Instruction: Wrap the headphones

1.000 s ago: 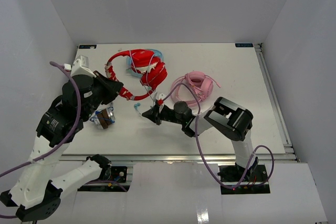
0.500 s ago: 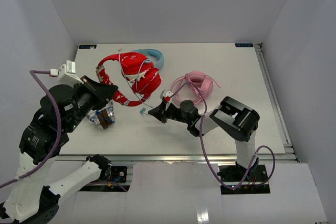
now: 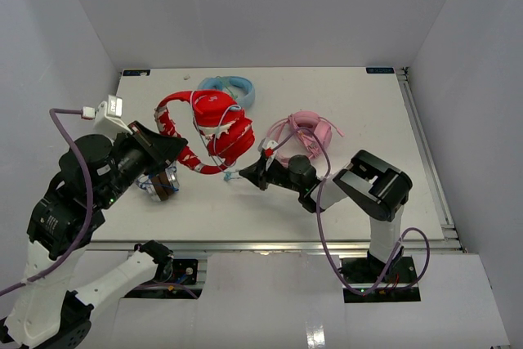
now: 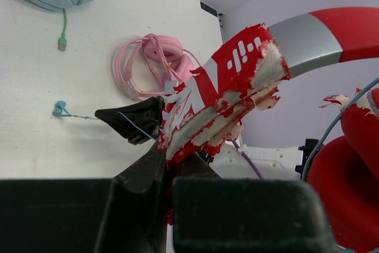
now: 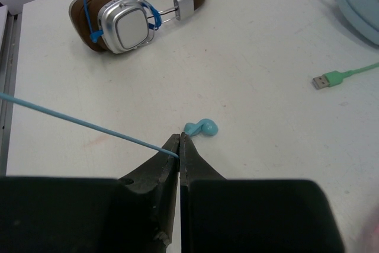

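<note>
Two grippers are shut, each on a part of the red headphones (image 3: pixel 214 124). The left gripper (image 4: pixel 169 155) is clamped on the headband (image 4: pixel 237 81), where the red covering is torn and pale padding is exposed. The headphones are held up over the left half of the surface (image 3: pixel 368 104), about midway between its near and far edges. One red earcup (image 4: pixel 337 188) is seen beside the gripper in the left wrist view, with a strand of thin blue cable (image 5: pixel 83 124) passing by it.

The right gripper (image 5: pixel 180 139) is pinched on that cable close to its end, low over the middle of the surface, just on the near side of the earcups. From its tips the cable is drawn in a straight line to the left of the right wrist view. The teal plug (image 5: pixel 201 127) is hanging in the air just beyond the fingertips.

The pink headphones (image 3: pixel 304 132), wound in their own cord, are lying right of centre, near the right gripper. The blue headphones (image 3: pixel 231 85) are set near the far edge, left of its middle, and a green cable (image 4: pixel 64 25) with a USB plug (image 5: pixel 324 80) is trailed from them. The brown headphones (image 5: pixel 133 13) are resting toward the near left corner, partly hidden under the left arm in the top view.
</note>
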You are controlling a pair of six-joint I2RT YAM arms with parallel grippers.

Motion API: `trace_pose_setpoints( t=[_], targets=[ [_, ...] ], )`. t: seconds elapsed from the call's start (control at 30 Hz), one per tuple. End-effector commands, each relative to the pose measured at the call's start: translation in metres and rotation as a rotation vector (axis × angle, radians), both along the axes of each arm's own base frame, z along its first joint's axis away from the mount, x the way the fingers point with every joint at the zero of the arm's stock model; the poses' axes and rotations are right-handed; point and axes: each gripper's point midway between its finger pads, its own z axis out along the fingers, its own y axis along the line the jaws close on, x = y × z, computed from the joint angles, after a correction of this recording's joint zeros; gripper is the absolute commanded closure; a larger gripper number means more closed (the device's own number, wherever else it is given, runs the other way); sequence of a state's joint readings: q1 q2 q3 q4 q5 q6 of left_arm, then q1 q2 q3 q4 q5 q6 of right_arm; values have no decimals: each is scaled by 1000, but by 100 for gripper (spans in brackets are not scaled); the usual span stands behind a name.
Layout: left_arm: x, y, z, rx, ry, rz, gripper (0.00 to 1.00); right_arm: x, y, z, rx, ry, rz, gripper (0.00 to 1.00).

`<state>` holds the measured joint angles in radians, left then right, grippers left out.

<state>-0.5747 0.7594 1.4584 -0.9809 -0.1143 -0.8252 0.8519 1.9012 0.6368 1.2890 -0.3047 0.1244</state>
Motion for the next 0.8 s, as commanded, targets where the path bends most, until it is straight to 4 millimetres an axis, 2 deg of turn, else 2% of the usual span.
trace_pose_setpoints(
  t=[0.0,0.1,0.23,0.37,0.47,0.63,0.77],
  targets=[
    [-10,-11,9,-5,-89,-103,100,25,-15,65,170,-138,-113,92],
    [-14,-18,-14,59,-94,-176,100,33,-26,72,182,-137,-170,92],
    [-19,-18,-31,159,-131,-240,100,49,-41,82,201,-127,-240,92],
    [-27,-30,-54,216,-123,-364,100,56,-48,99,217,-130,-266,92],
    [-33,-32,-68,255,-132,-418,100,62,-56,116,220,-152,-301,92],
    [-38,-28,-81,309,-140,-442,100,78,-67,143,184,-173,-361,92],
    [-45,-33,-92,329,-136,-510,100,86,-73,167,169,-208,-398,92]
  ],
)
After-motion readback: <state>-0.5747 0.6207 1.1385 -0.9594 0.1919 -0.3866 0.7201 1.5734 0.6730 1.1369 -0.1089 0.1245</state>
